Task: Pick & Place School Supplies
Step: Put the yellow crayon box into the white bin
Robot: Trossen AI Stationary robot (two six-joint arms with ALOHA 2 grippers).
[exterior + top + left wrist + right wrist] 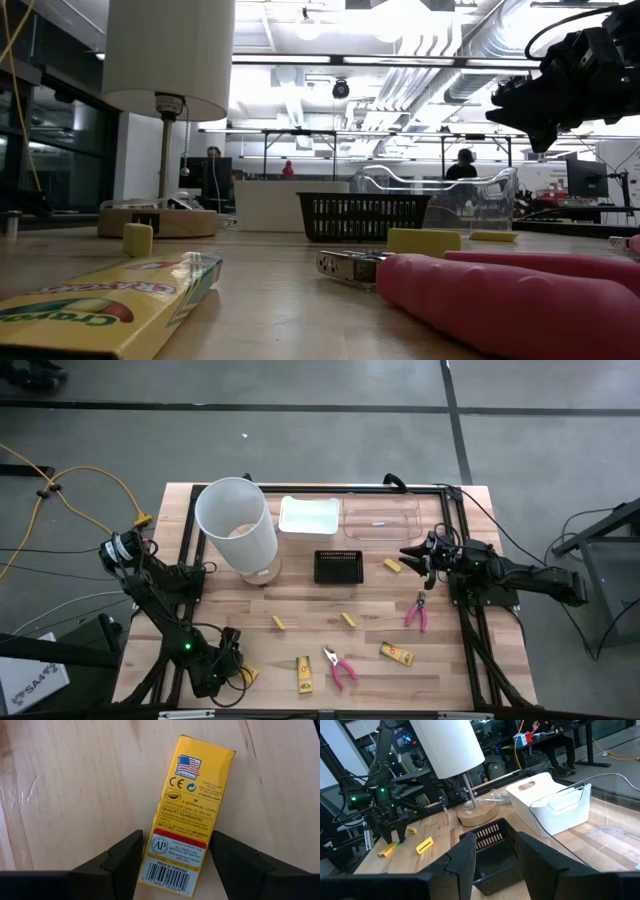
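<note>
1. I'm looking at a table [330, 605] of pale wood planks, its grain showing smooth and lightly sheened.
2. I'm seeing a yellow crayon packet [189, 815] of printed card, looking slightly glossy, between the matt dark plastic fingers [122, 857] of the left gripper [175, 857].
3. The pink-handled pliers [520, 290] are showing smooth, rubbery-looking grips and bare shiny metal at the head.
4. The black basket [492, 847] is reading as matt slotted plastic.
5. The white bin [547, 802] is looking like smooth, glossy plastic; the clear container [381, 517] like transparent plastic.
6. The white cylinder [447, 742] is appearing matt, standing on a round wooden base [477, 812].
</note>
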